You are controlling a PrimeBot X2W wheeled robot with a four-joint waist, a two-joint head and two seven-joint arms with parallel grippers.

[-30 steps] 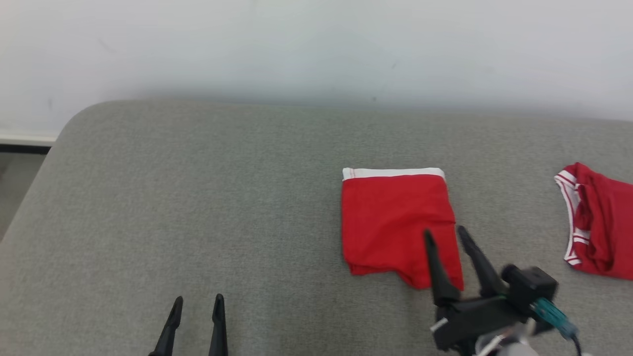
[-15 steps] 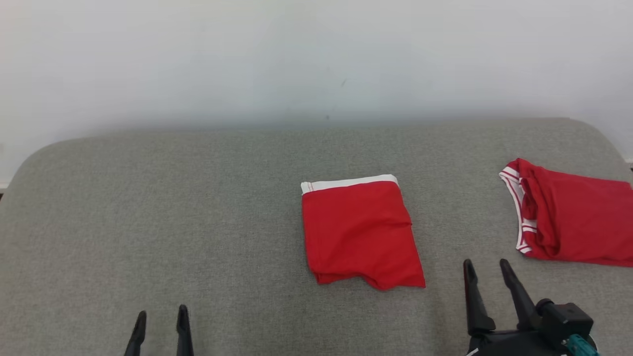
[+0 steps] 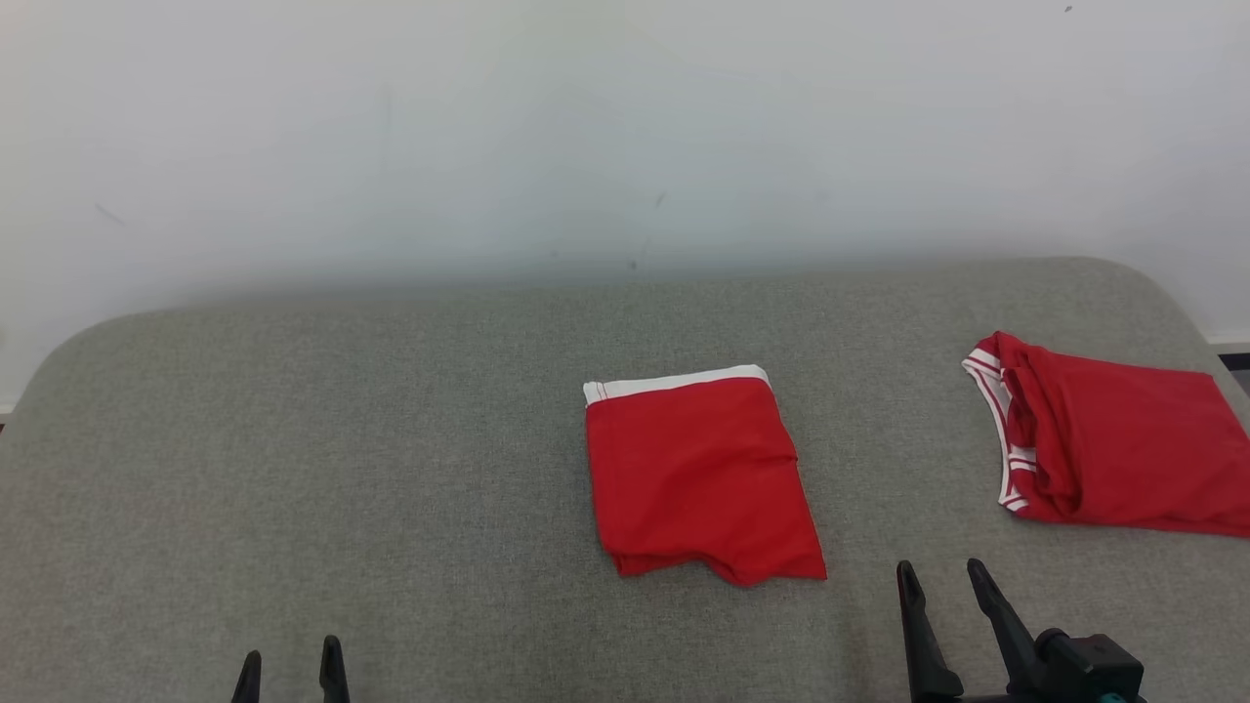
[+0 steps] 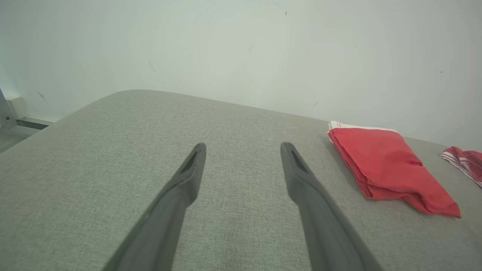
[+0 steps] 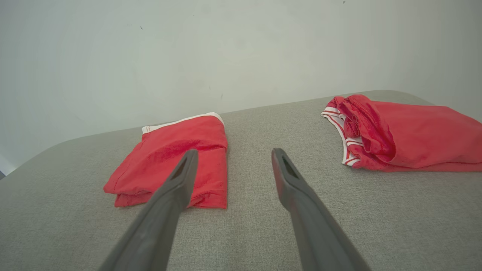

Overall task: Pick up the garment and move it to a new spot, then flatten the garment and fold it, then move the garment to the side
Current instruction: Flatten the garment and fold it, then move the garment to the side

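Red folded shorts lie at the middle of the grey cushion: seemingly soft, light and limp, probably best pinched through all layers at one edge. Left gripper and right gripper gape, empty.

Left jaws and right jaws gape, empty.

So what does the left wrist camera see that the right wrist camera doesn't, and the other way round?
Left wrist view's extra: the left jaws, open over the grey cushion, and a pale fitting at the wall's foot on the far left.

Right wrist view's extra: the right jaws, open, and the body of the bunched red garment with its striped trim.

Shared: the folded red garment, the cushion and the white wall. The left wrist view also catches a striped corner of the bunched garment.
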